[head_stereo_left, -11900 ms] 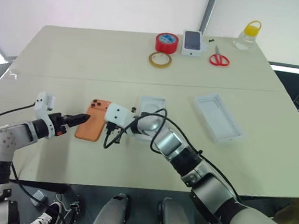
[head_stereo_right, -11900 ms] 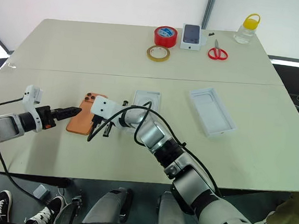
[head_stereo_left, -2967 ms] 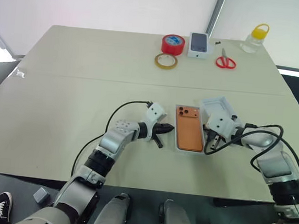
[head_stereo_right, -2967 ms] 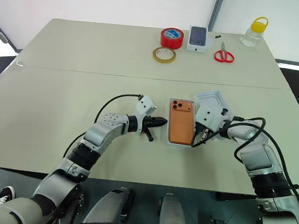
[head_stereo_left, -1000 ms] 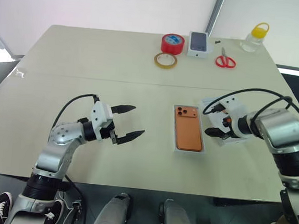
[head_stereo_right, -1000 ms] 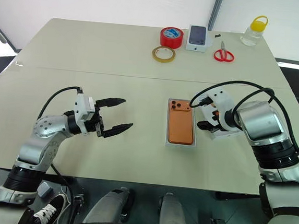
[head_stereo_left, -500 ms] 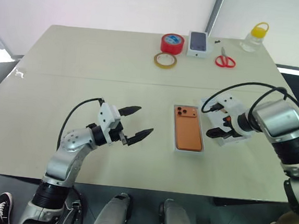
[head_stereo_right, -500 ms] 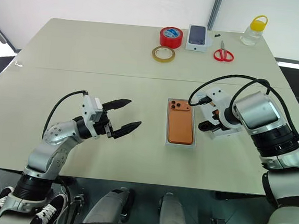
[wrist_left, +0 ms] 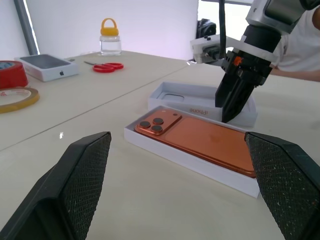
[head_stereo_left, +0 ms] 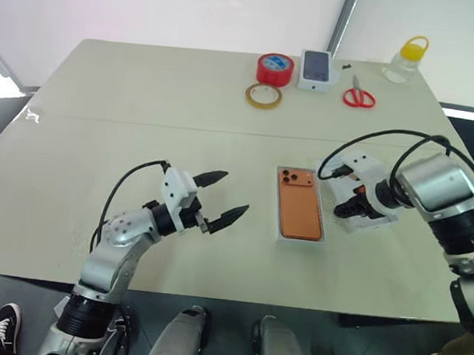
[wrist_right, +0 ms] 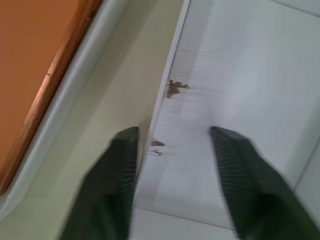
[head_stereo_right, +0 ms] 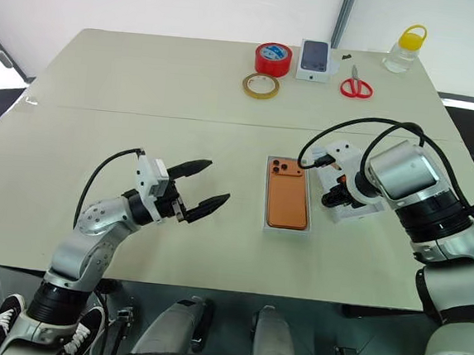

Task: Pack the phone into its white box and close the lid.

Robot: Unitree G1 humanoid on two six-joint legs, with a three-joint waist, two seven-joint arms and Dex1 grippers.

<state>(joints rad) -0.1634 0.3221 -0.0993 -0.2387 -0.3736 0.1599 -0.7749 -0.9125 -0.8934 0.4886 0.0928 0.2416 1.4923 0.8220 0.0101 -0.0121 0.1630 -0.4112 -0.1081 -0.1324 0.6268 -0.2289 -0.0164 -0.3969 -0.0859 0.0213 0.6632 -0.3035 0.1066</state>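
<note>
Orange phone, back up, lying inside white box near table's front middle, lenses at the far end. Just right of it, lid, open side up. Right gripper pointing steeply down at the lid's wall nearest the box, one finger outside, one inside, jaws partly apart astride that wall; grip cannot be told. Left gripper well left of the box, above bare tabletop, fingers spread wide, empty, aimed toward the phone.
</note>
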